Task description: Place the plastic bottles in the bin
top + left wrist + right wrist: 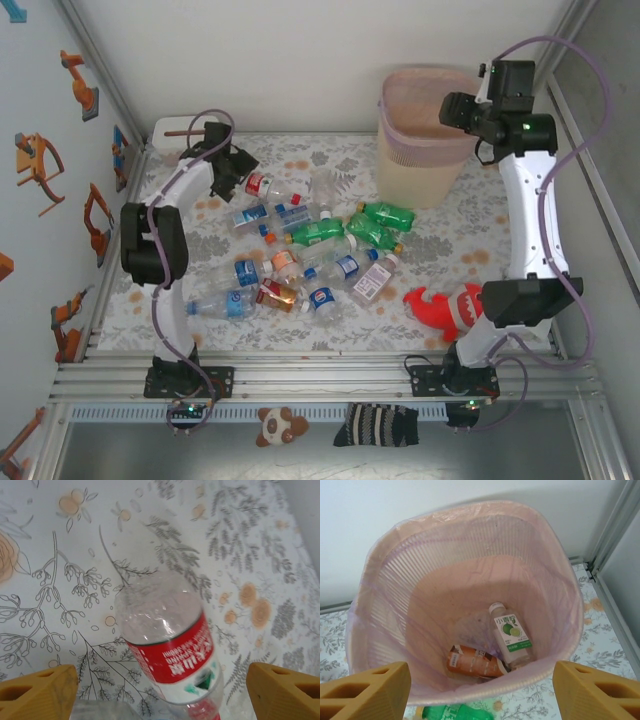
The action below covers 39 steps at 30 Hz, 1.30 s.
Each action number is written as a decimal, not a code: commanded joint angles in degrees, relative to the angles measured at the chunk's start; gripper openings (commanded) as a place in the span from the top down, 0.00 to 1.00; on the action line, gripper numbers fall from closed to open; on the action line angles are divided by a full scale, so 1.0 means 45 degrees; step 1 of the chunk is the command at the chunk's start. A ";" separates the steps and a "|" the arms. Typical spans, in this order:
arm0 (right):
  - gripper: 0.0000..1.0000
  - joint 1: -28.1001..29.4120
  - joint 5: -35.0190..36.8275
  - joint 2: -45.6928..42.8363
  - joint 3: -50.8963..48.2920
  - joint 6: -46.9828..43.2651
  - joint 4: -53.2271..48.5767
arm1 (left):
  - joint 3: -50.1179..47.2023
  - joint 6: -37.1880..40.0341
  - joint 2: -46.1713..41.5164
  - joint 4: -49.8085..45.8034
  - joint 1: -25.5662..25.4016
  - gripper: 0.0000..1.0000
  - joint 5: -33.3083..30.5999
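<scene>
Floral cloth (75, 530) bears bottle (167, 645) between spread left fingers (37, 692).

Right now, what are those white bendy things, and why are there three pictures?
Those are two robot arms. Each ends in a two-finger pincher called an end effector. The big picture comes from a camera up above. The other two come from small cameras on each wrist, so you see the orange fingers in the bottom corners. On the flowery table lie many plastic bottles and a red shark toy. The left end effector is open, pointing at a red-labelled bottle. The right end effector is open over the pink-lined bin, where at least two bottles already lie. Neither holds anything.
</scene>
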 commanded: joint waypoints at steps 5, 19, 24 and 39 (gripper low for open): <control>0.26 -0.0081 0.0317 -0.0884 -0.0661 -0.0019 0.0200 | 0.0316 -0.1818 0.1094 0.0707 0.0386 0.06 0.1360; 0.26 -0.0086 0.0527 -0.1169 -0.0986 -0.0195 -0.0018 | 0.0031 -0.3199 0.2419 0.2952 0.0666 0.14 0.2615; 0.27 -0.0084 0.0527 -0.1208 -0.0984 -0.0216 -0.0053 | -0.0162 -0.3348 0.2419 0.3379 0.0627 0.16 0.2848; 0.27 -0.0087 0.0411 -0.1301 -0.0784 -0.0219 -0.0146 | -0.0941 -0.3092 0.1580 0.3929 0.0665 0.34 0.2724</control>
